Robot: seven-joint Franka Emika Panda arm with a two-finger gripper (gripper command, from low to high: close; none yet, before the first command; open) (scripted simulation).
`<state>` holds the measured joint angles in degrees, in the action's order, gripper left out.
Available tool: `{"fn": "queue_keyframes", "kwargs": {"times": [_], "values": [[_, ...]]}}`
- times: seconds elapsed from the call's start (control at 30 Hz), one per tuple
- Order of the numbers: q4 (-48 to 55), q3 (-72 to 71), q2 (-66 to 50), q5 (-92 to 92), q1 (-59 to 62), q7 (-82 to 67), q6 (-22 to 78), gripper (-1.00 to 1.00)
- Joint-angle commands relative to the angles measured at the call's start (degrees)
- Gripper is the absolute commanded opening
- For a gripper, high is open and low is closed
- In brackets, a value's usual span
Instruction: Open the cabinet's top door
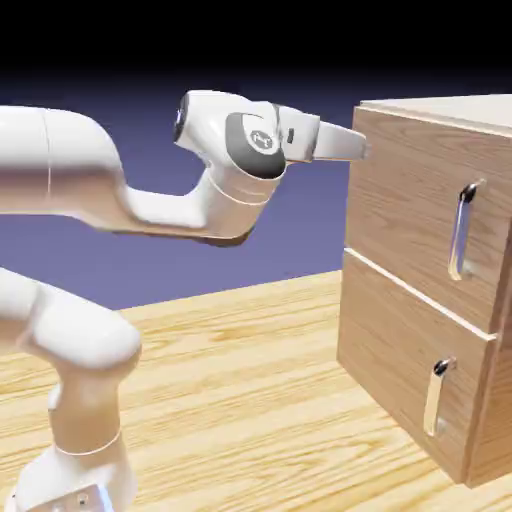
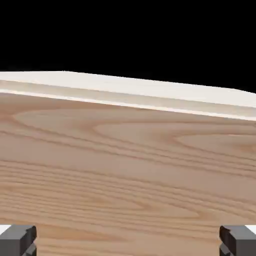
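The cabinet [image 1: 420, 220] stands on the tabletop [image 1: 230, 370], at the exterior view's right. Its top door [image 1: 415, 190] is closed, and the silver handle [image 1: 461, 232] is upright near the door's far side from the arm [image 1: 240, 165]. The jaws [image 2: 128, 241] are spread wide, with nothing between the tips, and they point to the cabinet, at its upper part. I cannot tell if they touch the wood. Below the top door is the lower door [image 1: 410, 355], also closed, with a shorter handle [image 1: 437, 398].
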<state>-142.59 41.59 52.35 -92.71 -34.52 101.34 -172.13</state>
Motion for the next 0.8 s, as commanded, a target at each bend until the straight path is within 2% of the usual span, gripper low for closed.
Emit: {"fn": "queue_keyframes", "kwargs": {"times": [0.0, 0.77], "values": [[0.5, 1.12, 0.53, -2.5, -0.91, 1.58, 0.05, 0.0], [11.88, 26.83, 12.7, -59.81, -21.82, 37.98, 1.21, 0.0]]}}
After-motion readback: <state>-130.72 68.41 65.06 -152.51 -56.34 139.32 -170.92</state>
